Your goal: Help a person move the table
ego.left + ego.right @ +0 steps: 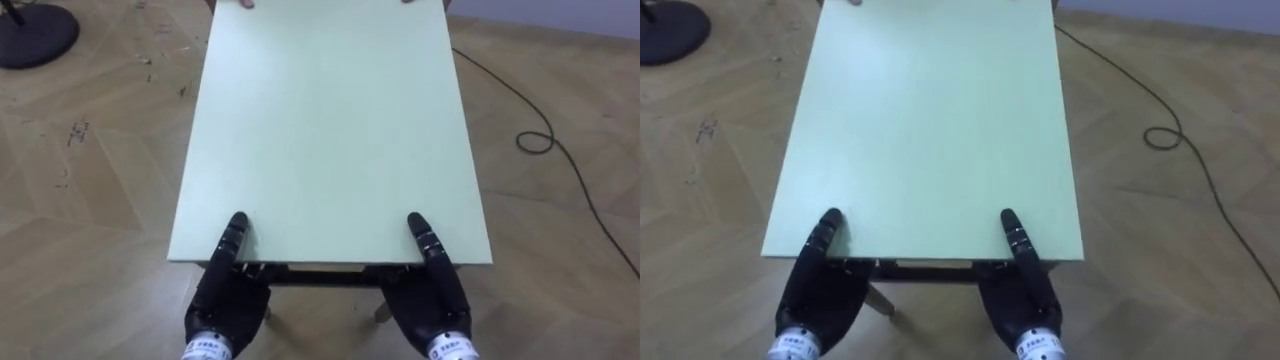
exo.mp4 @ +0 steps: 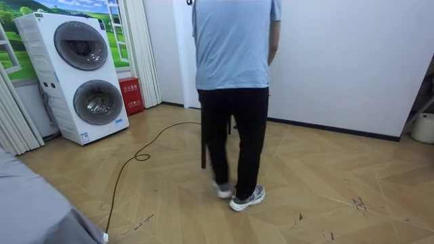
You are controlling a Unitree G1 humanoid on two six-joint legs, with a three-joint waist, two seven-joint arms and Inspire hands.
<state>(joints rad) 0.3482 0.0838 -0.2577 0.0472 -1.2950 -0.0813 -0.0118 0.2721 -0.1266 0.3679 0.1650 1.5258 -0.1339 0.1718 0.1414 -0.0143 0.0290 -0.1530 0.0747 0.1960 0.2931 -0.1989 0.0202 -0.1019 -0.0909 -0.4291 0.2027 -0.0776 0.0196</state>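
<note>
Table point(image 2: 203, 146) largely behind person point(image 2: 234, 61)

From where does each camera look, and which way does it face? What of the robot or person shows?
Left eye view: on the robot's head, looking down at the pale green table; left hand and right hand at its near edge.
Right eye view: beside it, same scene, slightly shifted.
Room view: stands in the room, faces a person from behind, washing machines at its left.
Shared: both eye views show table and hands; the dark leg by the person is likely the table's.
</note>
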